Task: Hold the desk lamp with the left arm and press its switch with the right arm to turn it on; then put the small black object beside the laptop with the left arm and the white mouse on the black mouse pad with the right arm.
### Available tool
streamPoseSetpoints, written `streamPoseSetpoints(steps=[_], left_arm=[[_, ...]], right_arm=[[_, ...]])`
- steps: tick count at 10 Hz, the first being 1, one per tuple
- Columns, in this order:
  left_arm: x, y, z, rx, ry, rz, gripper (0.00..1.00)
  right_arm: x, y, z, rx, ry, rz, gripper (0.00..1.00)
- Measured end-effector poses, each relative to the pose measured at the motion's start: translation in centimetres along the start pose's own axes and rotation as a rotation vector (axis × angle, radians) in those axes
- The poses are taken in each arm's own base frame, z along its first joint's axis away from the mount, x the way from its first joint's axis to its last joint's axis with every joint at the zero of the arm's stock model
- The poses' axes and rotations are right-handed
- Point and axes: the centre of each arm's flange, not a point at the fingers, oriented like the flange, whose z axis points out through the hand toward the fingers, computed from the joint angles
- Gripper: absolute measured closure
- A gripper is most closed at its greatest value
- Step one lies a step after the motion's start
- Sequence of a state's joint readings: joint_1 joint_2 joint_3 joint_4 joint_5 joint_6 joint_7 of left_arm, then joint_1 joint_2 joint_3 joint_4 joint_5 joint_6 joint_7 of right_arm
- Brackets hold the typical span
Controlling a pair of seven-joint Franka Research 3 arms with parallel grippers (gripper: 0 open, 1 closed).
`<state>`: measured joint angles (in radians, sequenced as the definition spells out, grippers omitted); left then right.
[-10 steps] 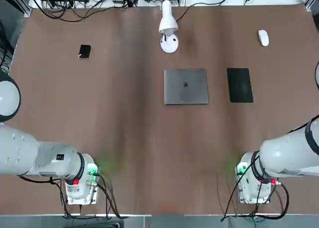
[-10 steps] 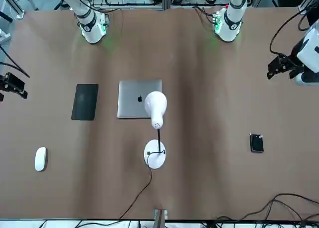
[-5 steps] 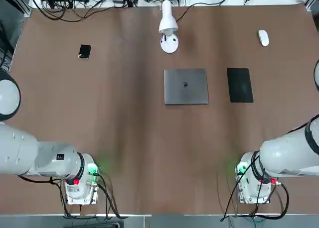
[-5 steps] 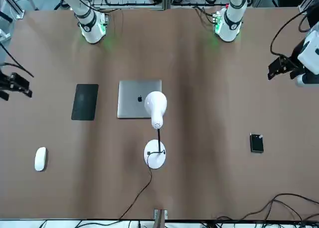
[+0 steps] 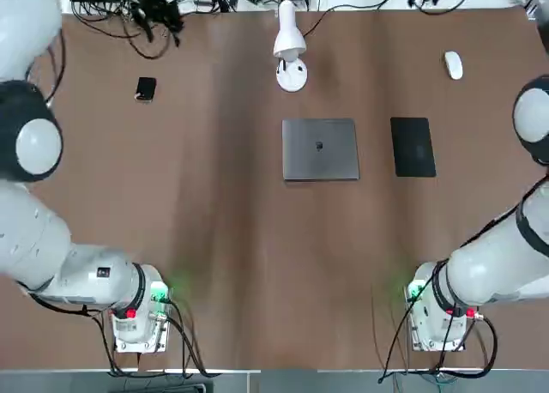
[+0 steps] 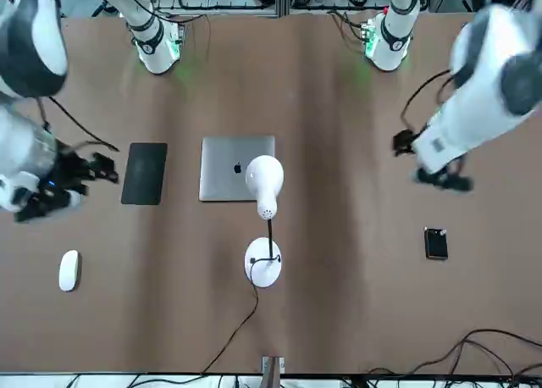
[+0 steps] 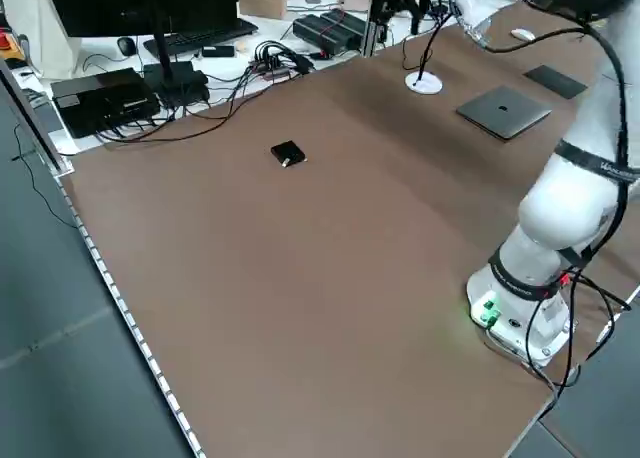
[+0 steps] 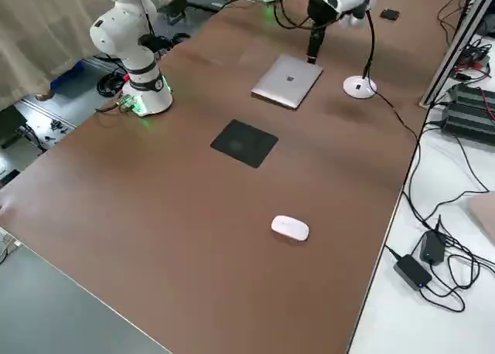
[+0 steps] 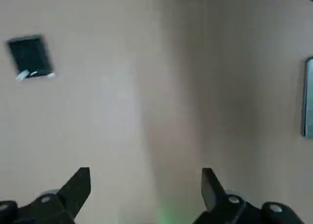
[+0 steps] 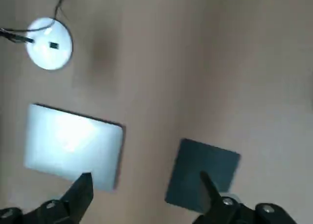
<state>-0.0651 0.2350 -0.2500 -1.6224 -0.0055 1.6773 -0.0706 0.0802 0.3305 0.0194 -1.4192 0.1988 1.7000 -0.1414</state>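
Both end effectors are hanging empty over the counter (image 5: 214,238), fingers spread wide: the left end effector (image 9: 145,194) and the right end effector (image 10: 146,197). The laptop (image 5: 320,148) is lying beside the pad (image 5: 413,146). Farther off, the lamp (image 5: 290,45), black object (image 5: 146,88) and mouse (image 5: 453,64) are sitting well apart.

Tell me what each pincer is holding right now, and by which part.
Nothing is held. The left pincer and the right pincer are both open and empty above the table, touching none of the objects.
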Motion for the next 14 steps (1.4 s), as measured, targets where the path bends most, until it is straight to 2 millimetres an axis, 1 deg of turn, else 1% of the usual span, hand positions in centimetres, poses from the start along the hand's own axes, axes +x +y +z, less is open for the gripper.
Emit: streamPoseSetpoints(steps=[1, 2, 3, 4, 5, 6, 7, 8, 9, 10, 11, 12, 13, 14], left_arm=[[2.2, 2.0, 2.8, -0.041, 0.021, 0.029, 0.00], [4.3, 4.0, 5.6, -0.118, 0.050, 0.040, 0.00], [5.9, 5.8, 8.2, -0.196, 0.065, 0.034, 0.00], [7.1, 7.7, 10.5, -0.241, 0.081, 0.040, 0.00], [8.0, 10.5, 12.4, -0.259, 0.126, 0.063, 0.00], [8.7, 13.8, 14.3, -0.269, 0.182, 0.095, 0.00], [9.3, 16.5, 16.9, -0.278, 0.234, 0.132, 0.00], [10.3, 17.6, 19.7, -0.282, 0.295, 0.183, 0.00], [11.2, 17.7, 22.3, -0.281, 0.350, 0.228, 0.00], [12.0, 17.8, 24.3, -0.283, 0.406, 0.243, 0.00], [12.9, 18.1, 25.7, -0.287, 0.459, 0.254, 0.00], [13.5, 19.0, 26.5, -0.293, 0.509, 0.281, 0.00], [13.7, 20.7, 26.7, -0.296, 0.579, 0.305, 0.00], [13.8, 22.3, 26.6, -0.302, 0.659, 0.311, 0.00]], right_arm=[[2.0, -0.8, 3.2, 0.045, 0.028, 0.026, 0.12], [3.8, -1.9, 6.5, 0.088, 0.056, 0.063, 0.30], [5.2, -3.4, 9.6, 0.136, 0.079, 0.095, 0.46], [6.1, -5.4, 12.6, 0.189, 0.077, 0.117, 0.63], [6.5, -7.4, 15.3, 0.217, 0.075, 0.123, 0.78], [6.8, -9.1, 17.2, 0.219, 0.094, 0.123, 0.94], [6.8, -10.1, 18.9, 0.215, 0.101, 0.125, 0.99], [6.8, -10.7, 20.8, 0.213, 0.108, 0.130, 0.99], [7.1, -11.9, 22.6, 0.223, 0.133, 0.135, 0.99], [7.4, -13.5, 24.3, 0.238, 0.175, 0.142, 0.99], [7.6, -14.7, 26.0, 0.243, 0.215, 0.152, 0.99], [7.6, -15.5, 27.8, 0.240, 0.232, 0.154, 0.99], [7.4, -16.3, 29.3, 0.236, 0.229, 0.152, 0.99], [7.2, -16.9, 30.4, 0.234, 0.220, 0.154, 0.99]])
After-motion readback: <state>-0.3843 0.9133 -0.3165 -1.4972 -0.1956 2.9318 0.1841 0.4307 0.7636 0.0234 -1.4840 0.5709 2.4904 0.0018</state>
